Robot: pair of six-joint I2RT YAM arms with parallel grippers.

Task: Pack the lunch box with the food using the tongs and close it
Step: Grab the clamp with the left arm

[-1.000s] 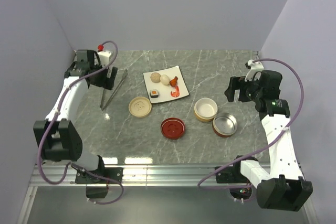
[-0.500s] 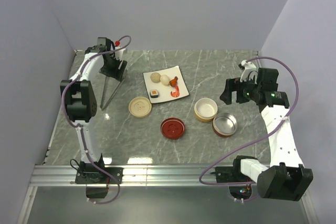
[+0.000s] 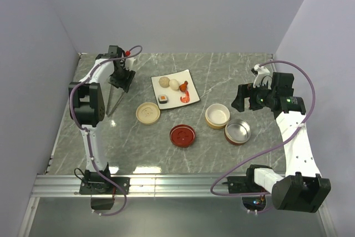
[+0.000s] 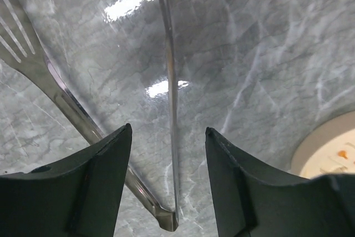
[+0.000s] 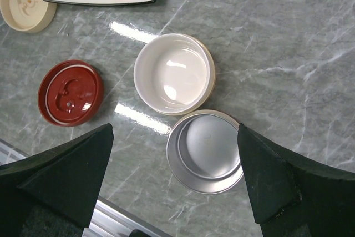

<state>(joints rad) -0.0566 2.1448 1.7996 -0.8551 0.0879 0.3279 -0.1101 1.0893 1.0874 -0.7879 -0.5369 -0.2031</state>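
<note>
The left gripper (image 4: 168, 137) stood part-open over the tongs' arms, well away from their hinge, apparently gripping nothing | tongs lay flat left of the plate (image 3: 175, 102) | both tong arms wanted centring before any squeeze | right gripper (image 5: 173, 137) gaped, empty.

Pairs white tubular links with bulky black joint housings on the left arm (image 3: 93, 140) and right arm (image 3: 297, 148) alike. Trails a mauve cable (image 3: 302, 68) in loose loops from base to wrist on each. Bears a red tip (image 3: 127, 53) by the left wrist, a green light (image 3: 288, 101) on the right forearm. Ends in broad, matte black, wedge-shaped end effector fingers (image 4: 102, 181).
</note>
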